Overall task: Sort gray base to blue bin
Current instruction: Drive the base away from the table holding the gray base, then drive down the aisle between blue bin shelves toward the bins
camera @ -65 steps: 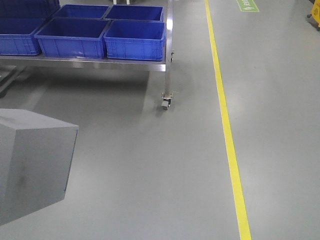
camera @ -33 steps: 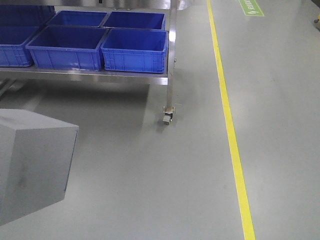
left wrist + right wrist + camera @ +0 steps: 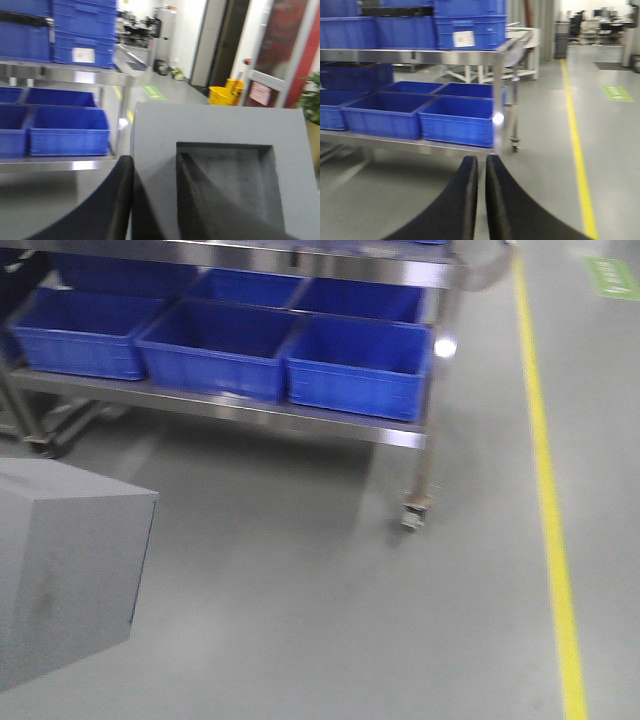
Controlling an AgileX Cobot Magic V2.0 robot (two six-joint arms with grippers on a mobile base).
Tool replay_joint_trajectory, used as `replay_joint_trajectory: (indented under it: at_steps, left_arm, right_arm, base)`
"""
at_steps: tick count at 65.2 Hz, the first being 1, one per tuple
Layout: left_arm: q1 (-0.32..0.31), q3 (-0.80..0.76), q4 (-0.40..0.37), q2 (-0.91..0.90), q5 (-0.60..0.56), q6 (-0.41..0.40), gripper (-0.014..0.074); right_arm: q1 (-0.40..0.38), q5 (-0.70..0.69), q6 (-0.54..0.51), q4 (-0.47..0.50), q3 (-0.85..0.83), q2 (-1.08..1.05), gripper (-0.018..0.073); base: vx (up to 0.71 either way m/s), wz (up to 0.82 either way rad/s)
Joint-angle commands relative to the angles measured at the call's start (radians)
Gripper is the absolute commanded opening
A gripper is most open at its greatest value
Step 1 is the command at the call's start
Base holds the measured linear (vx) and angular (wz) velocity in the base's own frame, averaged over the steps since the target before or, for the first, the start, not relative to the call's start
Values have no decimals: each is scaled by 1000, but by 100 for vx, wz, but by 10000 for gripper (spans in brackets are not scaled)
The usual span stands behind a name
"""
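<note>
Two hands: left hand (image 3: pixel 154 167) clamps the matte light-gray recessed cube base (image 3: pixel 220 125); right hand (image 3: pixel 481 162) pinched narrow, empty. Bright-blue plastic bin (image 3: pixel 355 390) sits on steel rack shelf (image 3: pixel 300 418), well apart.

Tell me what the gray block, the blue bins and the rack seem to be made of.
Gray block: matte, no glare, faint scuffs in its recess; dense foam or dull plastic, can't tell which. Blue bins: molded plastic, slight sheen, thick rims. Rack: bright metal, probably stainless steel, mirror-like glints on shelf edge and post.
</note>
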Motion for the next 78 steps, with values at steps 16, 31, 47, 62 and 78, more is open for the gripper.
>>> replay_joint_trajectory:
  at_steps: [16,31,47,62,78]
  left_arm:
    - [-2,-31,-6,9,-105,-4,-2]
    - [-2,-31,-6,9,-105,-4,0]
    - [-2,-31,-6,9,-105,-4,0]
    - [-2,-31,-6,9,-105,-4,4]
    - [-2,-31,-6,9,-105,-4,4]
  right_arm:
    - [-4,-78,-7,-6,-4,-9,-4]
    - [-4,-78,-7,-6,-4,-9,-4]
    - [-4,-78,-7,-6,-4,-9,-4]
    - [-4,-78,-7,-6,-4,-9,-4]
    - [-4,-78,-7,-6,-4,-9,-4]
  base:
    - [28,76]
    - [27,77]
    - [29,69]
    - [33,62]
    - [35,52]
